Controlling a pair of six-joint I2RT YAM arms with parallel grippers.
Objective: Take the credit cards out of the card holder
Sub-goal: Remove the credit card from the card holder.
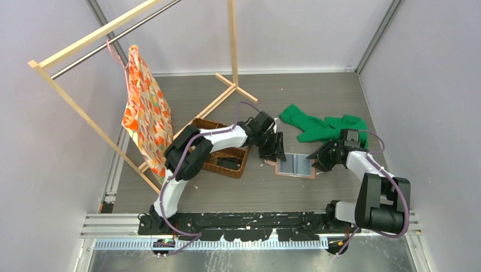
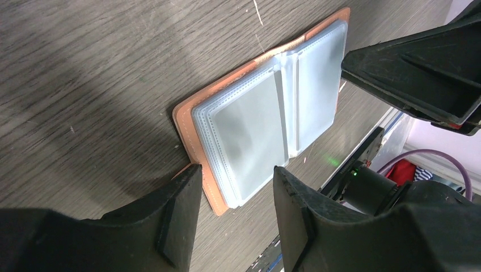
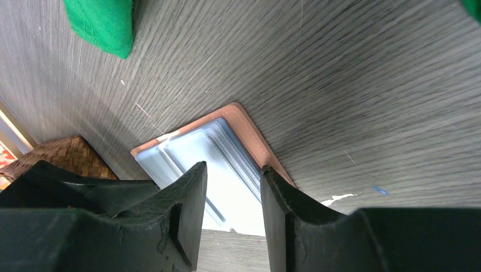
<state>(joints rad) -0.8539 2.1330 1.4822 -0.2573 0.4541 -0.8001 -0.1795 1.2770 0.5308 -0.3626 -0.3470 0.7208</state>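
The card holder lies spread open and flat on the table, salmon leather underneath and clear grey sleeves facing up. I cannot make out any credit cards in the sleeves. My left gripper hovers at the holder's left edge. In the left wrist view it is open, its fingers astride a corner of the card holder with nothing between them. My right gripper is at the right edge. In the right wrist view it is open above the sleeves of the card holder.
A brown woven basket sits just left of the holder, under the left arm. A green cloth lies behind it. A wooden rack with an orange patterned cloth stands at the back left.
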